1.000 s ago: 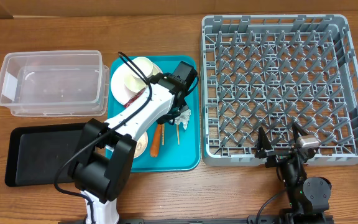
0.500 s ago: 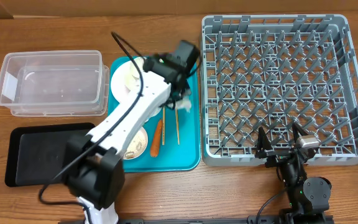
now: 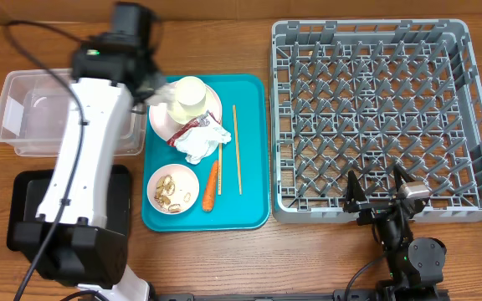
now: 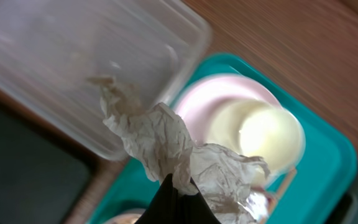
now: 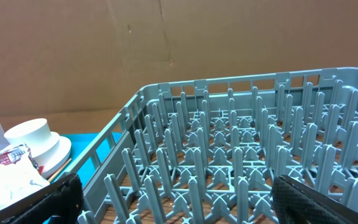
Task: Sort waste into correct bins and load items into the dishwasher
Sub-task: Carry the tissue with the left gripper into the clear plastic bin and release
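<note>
Left arm [image 3: 90,125] swung toward tub [image 3: 48,109] | left jaws pinch one napkin [image 4: 166,146] | right jaws spread | two chopsticks [image 3: 236,150], one carrot [image 3: 210,186]

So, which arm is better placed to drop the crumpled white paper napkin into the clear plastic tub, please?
Left: the left gripper is shut on the napkin beside the tub; the right gripper sits open by the grey plastic dish rack.

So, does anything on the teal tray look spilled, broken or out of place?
Nothing looks spilled or broken. The carrot lies loose on the teal tray, beside the bowl, and the two chopsticks lie slightly apart.
</note>
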`<state>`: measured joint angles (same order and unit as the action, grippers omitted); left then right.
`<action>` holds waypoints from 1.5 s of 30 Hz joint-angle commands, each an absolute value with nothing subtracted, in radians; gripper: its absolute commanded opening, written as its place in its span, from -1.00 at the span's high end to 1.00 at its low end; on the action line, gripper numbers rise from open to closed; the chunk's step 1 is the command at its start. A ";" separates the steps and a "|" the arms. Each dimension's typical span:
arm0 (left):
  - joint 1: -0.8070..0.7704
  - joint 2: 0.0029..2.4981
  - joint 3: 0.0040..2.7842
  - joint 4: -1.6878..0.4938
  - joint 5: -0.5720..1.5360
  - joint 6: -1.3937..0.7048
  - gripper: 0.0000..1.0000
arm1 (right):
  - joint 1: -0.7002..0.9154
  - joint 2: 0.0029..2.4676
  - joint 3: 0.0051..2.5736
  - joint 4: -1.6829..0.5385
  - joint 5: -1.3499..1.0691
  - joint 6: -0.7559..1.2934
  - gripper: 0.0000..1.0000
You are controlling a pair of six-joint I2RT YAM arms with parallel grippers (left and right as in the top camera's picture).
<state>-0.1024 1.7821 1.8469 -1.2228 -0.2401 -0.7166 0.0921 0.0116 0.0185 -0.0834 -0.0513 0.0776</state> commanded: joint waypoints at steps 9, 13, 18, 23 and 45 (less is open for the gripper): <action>0.175 1.829 1.860 -1.167 -0.272 -0.675 0.92 | 0.088 0.003 0.008 -0.080 -0.047 0.079 -1.00; 0.218 1.897 1.860 -1.117 -0.273 -0.675 0.92 | 0.088 0.003 0.008 -0.080 -0.047 0.079 -1.00; 0.262 1.998 1.860 -1.068 -0.274 -0.655 0.92 | 0.088 0.003 0.008 -0.080 -0.047 0.079 -1.00; 0.299 2.091 1.860 -1.047 -0.281 -0.650 0.92 | 0.088 0.003 0.008 -0.080 -0.047 0.079 -1.00; 0.378 2.189 2.177 -1.183 -0.195 -0.474 0.52 | 0.088 0.003 0.008 -0.081 -0.047 0.079 -1.00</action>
<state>0.3923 2.1998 2.0243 -1.1282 -0.2432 -0.5381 0.0921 0.0120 0.0185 -0.0837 -0.0517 0.0776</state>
